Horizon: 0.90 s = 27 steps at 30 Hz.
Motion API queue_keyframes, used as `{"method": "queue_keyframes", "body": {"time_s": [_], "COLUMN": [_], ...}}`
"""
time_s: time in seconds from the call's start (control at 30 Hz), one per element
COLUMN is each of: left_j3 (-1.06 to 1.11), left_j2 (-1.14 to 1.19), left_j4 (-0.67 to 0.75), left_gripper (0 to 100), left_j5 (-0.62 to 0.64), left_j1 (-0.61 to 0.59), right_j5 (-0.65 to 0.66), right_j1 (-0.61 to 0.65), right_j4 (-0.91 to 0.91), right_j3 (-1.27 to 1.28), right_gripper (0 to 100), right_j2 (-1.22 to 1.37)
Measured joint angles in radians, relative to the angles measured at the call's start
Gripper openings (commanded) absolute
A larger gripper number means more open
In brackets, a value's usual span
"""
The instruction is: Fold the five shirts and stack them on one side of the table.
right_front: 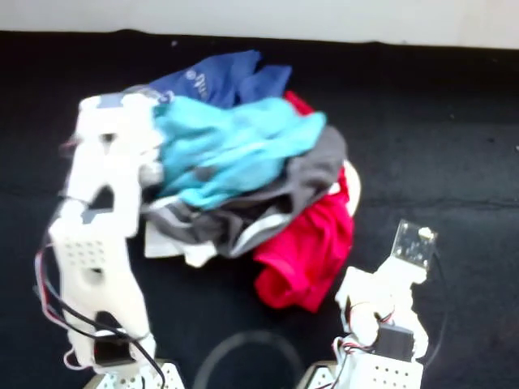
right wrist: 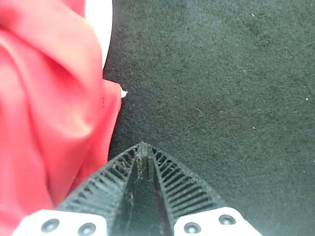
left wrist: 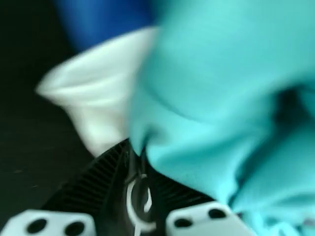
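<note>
Just beside the right end effector lies the red shirt.

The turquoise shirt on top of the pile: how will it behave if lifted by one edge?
Probably floppy: the turquoise shirt lies in soft, crumpled folds, so it would hang down. It rests over the grey shirt, so it may drag that along.

A table covered in matte black, felt-like cloth fills almost the whole high view, with a faint crease running sideways across its right part. Beyond its far edge lies a narrow pale band, evenly lit; whether it is wall or floor cannot be told. In the right wrist view the cloth looks finely grained and carries a few tiny pale specks.
</note>
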<state>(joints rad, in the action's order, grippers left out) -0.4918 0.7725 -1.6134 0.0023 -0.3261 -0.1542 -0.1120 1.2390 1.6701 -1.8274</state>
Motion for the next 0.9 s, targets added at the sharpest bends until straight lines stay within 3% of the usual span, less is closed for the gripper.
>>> {"method": "queue_keyframes", "body": {"time_s": [0.13, 0.33, 0.5, 0.7, 0.83, 0.9], "left_j3": [-0.144, -0.448, -0.744, -1.019, -1.088, -1.092], "left_j2": [0.002, 0.003, 0.003, 0.003, 0.003, 0.003], "left_j4": [-0.106, -0.14, -0.147, -0.149, -0.149, -0.149], "left_gripper": [1, 1, 1, 1, 1, 5], "left_j5": [-0.002, -0.002, -0.107, -0.204, -0.213, -0.213], "left_j1": [-0.221, -0.586, -0.835, -0.98, -1.0, -1.0], "right_j5": [0.0, 0.0, 0.0, 0.0, 0.006, 0.084], "right_j1": [0.0, 0.0, 0.0, 0.0, 0.0, -0.002], "right_j4": [0.0, 0.0, -0.014, -0.101, -0.204, -0.245], "right_j3": [0.0, 0.0, 0.0, 0.0, 0.0, 0.0], "right_gripper": [0.5, 0.5, 0.9, 0.9, 1.0, 1.0], "right_j2": [0.0, 0.0, 0.0, 0.0, 0.0, 0.0]}}
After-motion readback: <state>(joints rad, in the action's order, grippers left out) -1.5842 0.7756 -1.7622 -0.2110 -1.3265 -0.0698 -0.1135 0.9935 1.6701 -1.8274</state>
